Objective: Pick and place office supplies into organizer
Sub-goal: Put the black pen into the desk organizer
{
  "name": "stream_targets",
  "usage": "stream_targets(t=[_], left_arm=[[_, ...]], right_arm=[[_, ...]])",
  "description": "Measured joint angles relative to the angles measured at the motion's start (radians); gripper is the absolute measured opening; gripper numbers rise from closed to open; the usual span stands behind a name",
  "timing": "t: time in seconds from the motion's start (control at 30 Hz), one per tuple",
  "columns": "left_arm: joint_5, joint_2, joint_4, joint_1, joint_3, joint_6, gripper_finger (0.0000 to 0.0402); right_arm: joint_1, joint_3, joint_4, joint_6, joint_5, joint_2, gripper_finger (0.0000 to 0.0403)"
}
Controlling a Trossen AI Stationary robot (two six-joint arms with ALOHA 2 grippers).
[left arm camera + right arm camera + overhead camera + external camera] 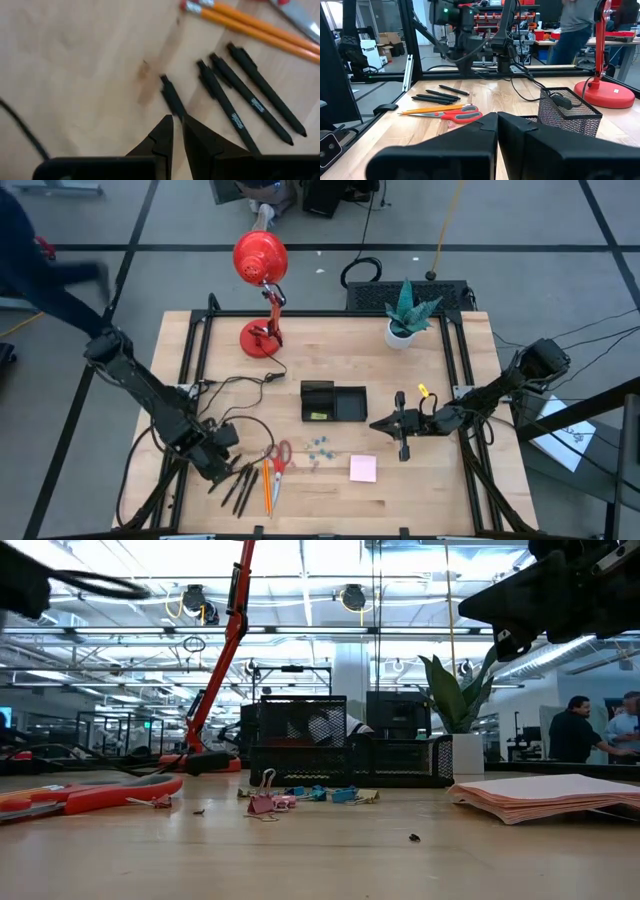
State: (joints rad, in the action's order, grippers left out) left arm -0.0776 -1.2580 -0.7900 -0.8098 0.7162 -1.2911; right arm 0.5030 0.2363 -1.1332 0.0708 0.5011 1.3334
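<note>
The left gripper (178, 122) hovers over a slim black pen (172, 97) (matte plastic) on the pale wood table (75, 60), beside hexagonal orange pencils (250, 25). The right gripper (497, 122), fingers together, hovers near the black mesh organizer (335, 402).

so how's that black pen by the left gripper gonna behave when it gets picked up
The pen looks thin, straight and stiff, so it probably won't bend. It seems light. Its smooth round barrel, lying flat on the bare wooden table, may roll or slip if the left gripper nudges it off-centre.

Robotics lab w/ open office: ceiling ducts (350, 597), desks, framed workbench (330, 490).
</note>
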Motion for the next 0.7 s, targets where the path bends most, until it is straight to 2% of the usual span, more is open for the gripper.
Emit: stream_targets(t=[0.17,0.27,0.37,0.57,0.7], left_arm=[[0.044,-0.072,0.057,-0.046,0.000,-0.021,0.0049],[0.044,-0.098,0.117,-0.058,0.000,-0.031,0.0070],[0.043,-0.108,0.165,-0.061,0.000,-0.019,0.0112],[-0.012,-0.113,0.128,-0.061,0.000,-0.028,0.0219],[-0.034,-0.140,0.103,-0.061,0.000,-0.046,0.0263]], right_arm=[[0.000,0.000,0.000,0.000,0.000,0.000,0.0004],[0.000,0.000,0.000,0.000,0.000,0.000,0.0004],[0.000,0.000,0.000,0.000,0.000,0.000,0.0004],[0.000,0.000,0.001,0.000,0.000,0.000,0.0004],[0.000,0.000,0.001,0.000,0.000,0.000,0.0004]])
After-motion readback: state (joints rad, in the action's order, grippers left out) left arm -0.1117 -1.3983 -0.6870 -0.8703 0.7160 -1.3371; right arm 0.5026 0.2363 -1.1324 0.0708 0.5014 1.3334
